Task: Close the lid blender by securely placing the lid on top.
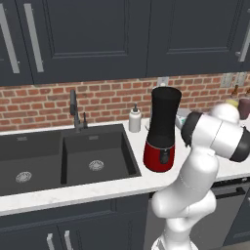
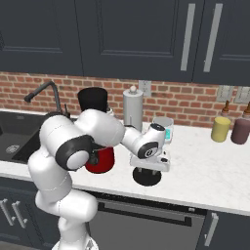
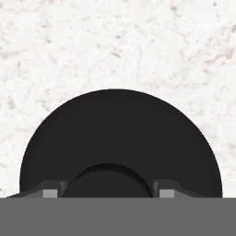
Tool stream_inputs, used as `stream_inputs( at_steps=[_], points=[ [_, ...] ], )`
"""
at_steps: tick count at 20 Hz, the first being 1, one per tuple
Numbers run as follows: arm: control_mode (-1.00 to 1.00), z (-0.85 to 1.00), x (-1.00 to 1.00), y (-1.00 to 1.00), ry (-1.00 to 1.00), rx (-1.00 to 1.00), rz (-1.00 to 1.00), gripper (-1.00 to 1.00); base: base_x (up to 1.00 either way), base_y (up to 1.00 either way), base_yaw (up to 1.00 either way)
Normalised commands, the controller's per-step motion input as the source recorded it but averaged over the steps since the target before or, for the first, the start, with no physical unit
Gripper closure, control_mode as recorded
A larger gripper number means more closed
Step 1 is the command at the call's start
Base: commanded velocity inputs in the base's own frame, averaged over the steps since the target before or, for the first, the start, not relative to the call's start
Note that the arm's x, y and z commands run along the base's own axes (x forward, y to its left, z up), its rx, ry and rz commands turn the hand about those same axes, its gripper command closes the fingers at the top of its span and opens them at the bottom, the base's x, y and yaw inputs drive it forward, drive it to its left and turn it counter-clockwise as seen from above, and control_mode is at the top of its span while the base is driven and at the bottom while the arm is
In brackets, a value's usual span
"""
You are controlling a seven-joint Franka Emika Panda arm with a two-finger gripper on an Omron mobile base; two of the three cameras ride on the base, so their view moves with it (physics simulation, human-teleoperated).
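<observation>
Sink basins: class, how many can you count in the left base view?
2. The left basin lies at the picture's left edge; the right basin sits beside it, next to the blender. More may lie beyond the frame.

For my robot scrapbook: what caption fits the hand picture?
Gripper shut on the knob of the black lid, which lies on the white counter.

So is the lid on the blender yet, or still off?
Off. The lid lies flat on the white counter, with the tool closed on its knob. The blender stands apart, its top uncovered.
</observation>
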Motion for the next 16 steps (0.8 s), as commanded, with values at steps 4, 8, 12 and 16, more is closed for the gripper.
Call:
stream_inputs(
  at_steps=[4, 8, 12, 16],
  points=[
    [-1.00, 0.76, -0.24, 0.13, -0.09, 0.00, 0.00, 1.00, 0.00, 0.00, 0.00],
    [-1.00, 1.00, -0.43, 0.06, -0.16, 0.00, 0.00, 1.00, 0.00, 0.00, 0.00],
    [-1.00, 1.00, -0.43, 0.06, -0.19, -0.01, 0.00, 1.00, 0.00, 0.00, 0.00],
    [-1.00, 1.00, -0.39, 0.02, -0.14, -0.01, 0.00, 1.00, 0.00, 0.00, 0.00]
  ],
)
